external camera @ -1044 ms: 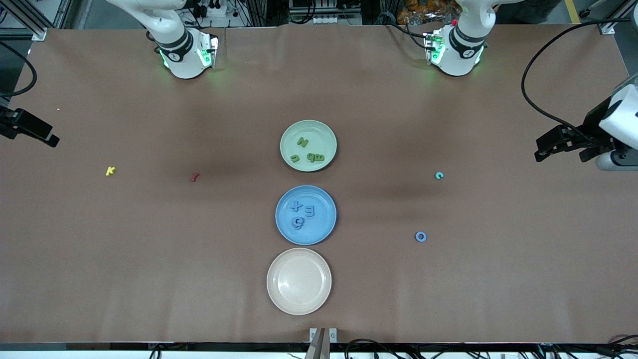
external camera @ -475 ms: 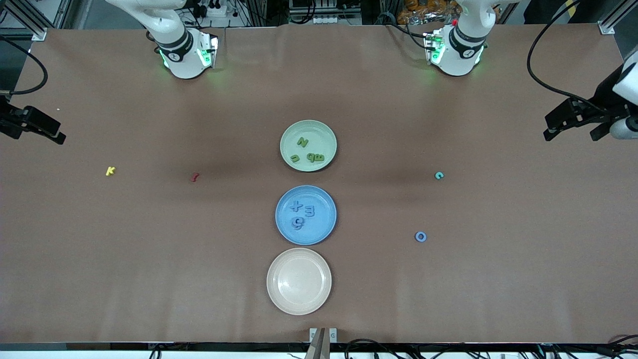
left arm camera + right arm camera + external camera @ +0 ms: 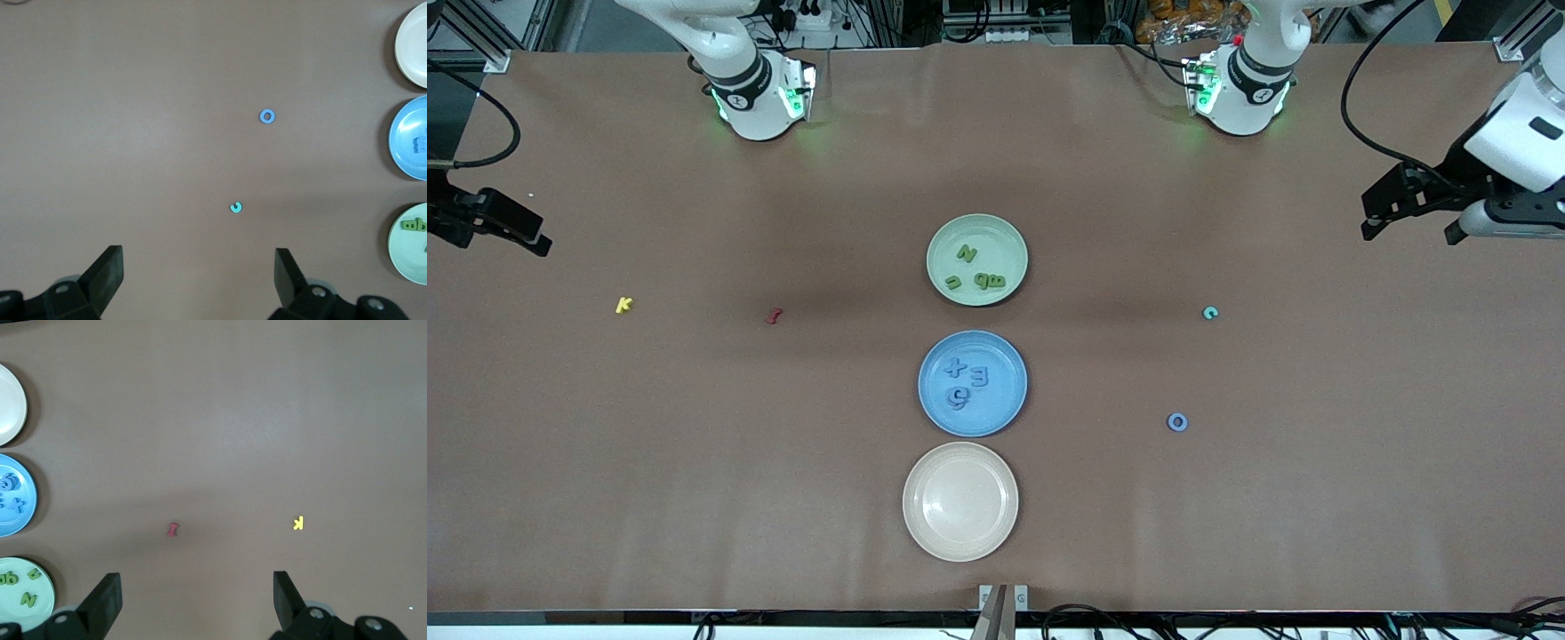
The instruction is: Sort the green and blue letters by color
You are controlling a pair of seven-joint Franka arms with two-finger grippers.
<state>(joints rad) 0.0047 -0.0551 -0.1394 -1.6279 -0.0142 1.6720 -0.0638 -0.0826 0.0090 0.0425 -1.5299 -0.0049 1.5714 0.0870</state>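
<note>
With both tools spread, left tool [image 3: 1409,212] and right tool [image 3: 511,233] over brown tabletop [image 3: 694,462] ends.

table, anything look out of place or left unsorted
One blue ring-shaped piece lies on the bare table toward the left arm's end, though the blue plate holds the other blue pieces. Nothing looks spilled or damaged.

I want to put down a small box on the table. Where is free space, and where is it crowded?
Bare table lies between the red piece and the plates, and between the blue plate and the blue O. The cream plate holds nothing. The crowded part is the middle column: the green plate and the blue plate carry letters.
</note>
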